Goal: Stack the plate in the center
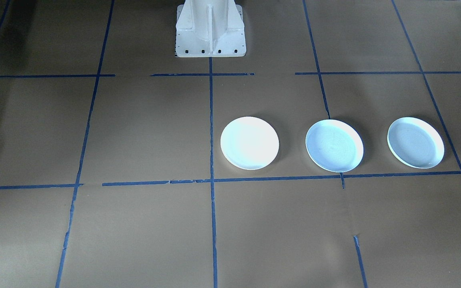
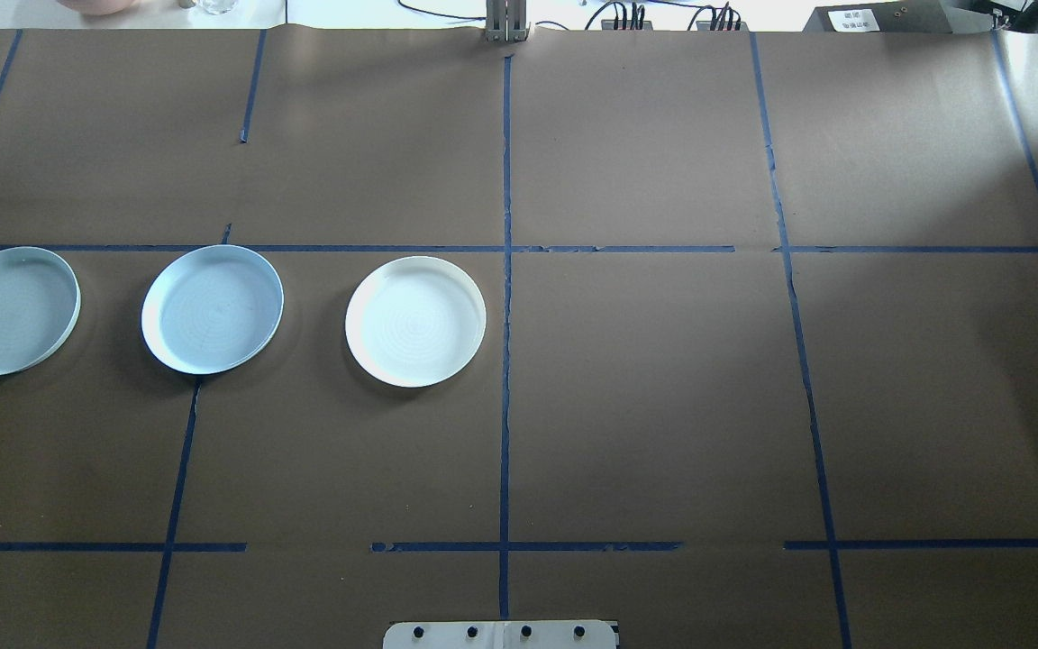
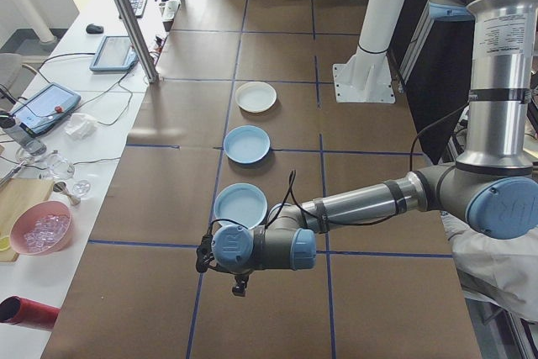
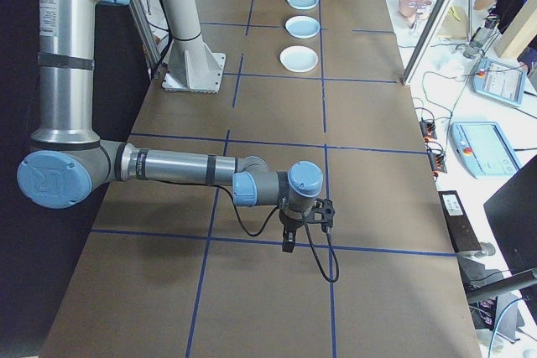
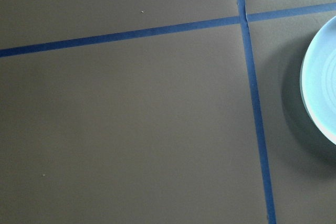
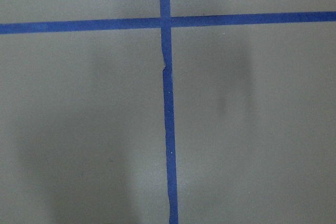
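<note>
Left gripper (image 3: 240, 285) hangs low over bare brown paper, pointing down; it shows only in the left side view, so whether its jaws are apart or together I cannot tell. Its wrist camera sees no fingers, only tape lines and a slice of a plate rim at the frame's right edge.

Just beyond this gripper, further along the table from it, lies the outer blue-grey plate (image 3: 240, 205), the nearest of the three. Past that, in the same line, sits the center plate (image 3: 247, 144), pale blue-grey inside with faint rings, flat on the paper. Furthest from the gripper is the bright white plate (image 3: 255, 96), close to the white pedestal base (image 3: 363, 83).

From overhead the row runs side to side across the robot's left half: outer plate (image 2: 10, 311), center plate (image 2: 212, 308), white plate (image 2: 415, 321), each apart from the next, none stacked.

Right gripper (image 4: 288, 237) hangs over empty paper at the far end of the table, well apart from all plates; seen only in the right side view, so its jaw state also cannot be told.

Judgement: the left arm is clearly the nearer. The plates are round, so no long axis matters; the likely approach is a rim pinch on the outer plate, then a carry straight along the row onto the center plate.
</note>
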Robot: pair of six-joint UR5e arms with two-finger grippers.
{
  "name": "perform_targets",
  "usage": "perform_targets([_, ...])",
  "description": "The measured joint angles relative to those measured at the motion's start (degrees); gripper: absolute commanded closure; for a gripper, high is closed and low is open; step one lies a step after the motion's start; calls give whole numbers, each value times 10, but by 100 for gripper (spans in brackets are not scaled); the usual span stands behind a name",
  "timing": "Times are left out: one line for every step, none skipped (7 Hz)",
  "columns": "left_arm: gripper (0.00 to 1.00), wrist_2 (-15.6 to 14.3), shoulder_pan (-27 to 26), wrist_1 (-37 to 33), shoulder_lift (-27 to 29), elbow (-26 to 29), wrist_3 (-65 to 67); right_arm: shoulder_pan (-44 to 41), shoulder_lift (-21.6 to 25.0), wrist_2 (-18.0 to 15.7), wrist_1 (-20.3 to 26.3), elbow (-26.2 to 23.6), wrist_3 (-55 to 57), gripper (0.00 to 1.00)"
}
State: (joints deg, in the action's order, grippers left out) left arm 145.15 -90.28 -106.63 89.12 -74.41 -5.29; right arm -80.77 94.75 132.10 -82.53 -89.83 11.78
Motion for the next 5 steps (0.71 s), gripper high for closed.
perform_targets([0,12,27,-38,9,10,56,0,0,0,0,0,0,0])
perform_targets([0,18,56,-73,22,25,103,0,0,0,0,0,0,0])
perform_targets([0,20,80,-94,43,51,126,0,0,0,1,0,0,0])
perform_targets([0,20,99,-110,63,81,135,0,0,0,1,0,0,0])
perform_targets([0,20,108,-134,81,114,147,0,0,0,1,-1,0,0])
